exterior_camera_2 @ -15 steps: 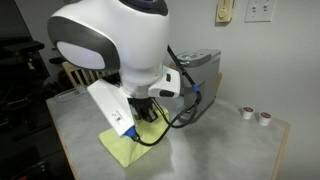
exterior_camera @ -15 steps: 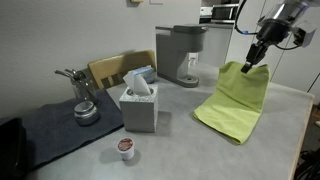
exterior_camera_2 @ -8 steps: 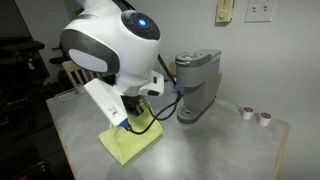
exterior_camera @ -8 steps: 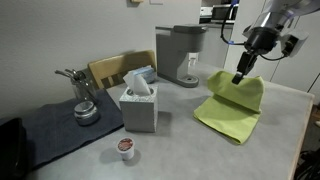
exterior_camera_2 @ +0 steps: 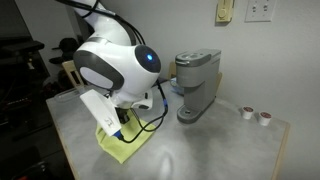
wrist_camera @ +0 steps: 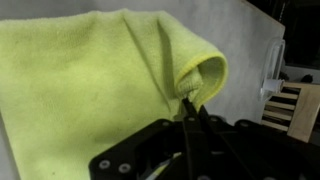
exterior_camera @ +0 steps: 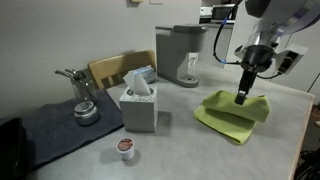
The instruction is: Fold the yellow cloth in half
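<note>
Yellow cloth point(exterior_camera: 235, 112) lies on the grey worktop point(exterior_camera: 180, 145), directly under the jaws and spreading out from them to one side. The jaws come down from above and are closed on a raised fold of the cloth, at its edge. In the wrist view the cloth point(wrist_camera: 90, 90) fills the left part of the picture, and just beyond the jaws a doubled edge stands up as a small rounded loop point(wrist_camera: 203, 76). Around the jaws the cloth is bunched and wrinkled; further from them it lies flatter on the worktop, with one corner pointing away from the jaws toward the front edge. In an exterior view the white arm point(exterior_camera_2: 112, 70) hides the jaws, and only a part of the cloth point(exterior_camera_2: 122, 150) shows below it.

Behind the jaws, near but not touching the cloth, stands a grey coffee machine point(exterior_camera: 181, 52). A tissue box point(exterior_camera: 138, 106) stands well apart from the jaws, across the worktop. Beyond it, still further from the jaws, a metal pot point(exterior_camera: 83, 103) rests on a dark mat point(exterior_camera: 50, 130). A small pod cup point(exterior_camera: 125, 148) stands in front of the tissue box
</note>
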You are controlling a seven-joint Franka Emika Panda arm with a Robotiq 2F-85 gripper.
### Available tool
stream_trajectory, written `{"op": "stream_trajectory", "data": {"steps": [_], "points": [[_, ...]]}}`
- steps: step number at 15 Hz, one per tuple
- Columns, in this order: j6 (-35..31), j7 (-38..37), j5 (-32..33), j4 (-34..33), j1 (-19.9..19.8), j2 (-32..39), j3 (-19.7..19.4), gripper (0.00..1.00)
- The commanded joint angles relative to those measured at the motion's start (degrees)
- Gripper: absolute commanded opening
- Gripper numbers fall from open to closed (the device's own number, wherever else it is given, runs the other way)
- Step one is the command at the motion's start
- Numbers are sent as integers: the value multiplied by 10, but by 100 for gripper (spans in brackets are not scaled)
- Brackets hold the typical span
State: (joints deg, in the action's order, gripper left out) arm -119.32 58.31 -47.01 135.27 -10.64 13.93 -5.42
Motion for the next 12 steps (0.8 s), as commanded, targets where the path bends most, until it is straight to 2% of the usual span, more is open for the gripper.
{"op": "stream_trajectory", "data": {"steps": [1, 6, 12], "points": [[30, 16, -9, -27, -6, 56, 8, 1], [30, 13, -16, -41, -12, 89, 17, 1], [2, 12, -34, -35, -12, 64, 14, 1]]}}
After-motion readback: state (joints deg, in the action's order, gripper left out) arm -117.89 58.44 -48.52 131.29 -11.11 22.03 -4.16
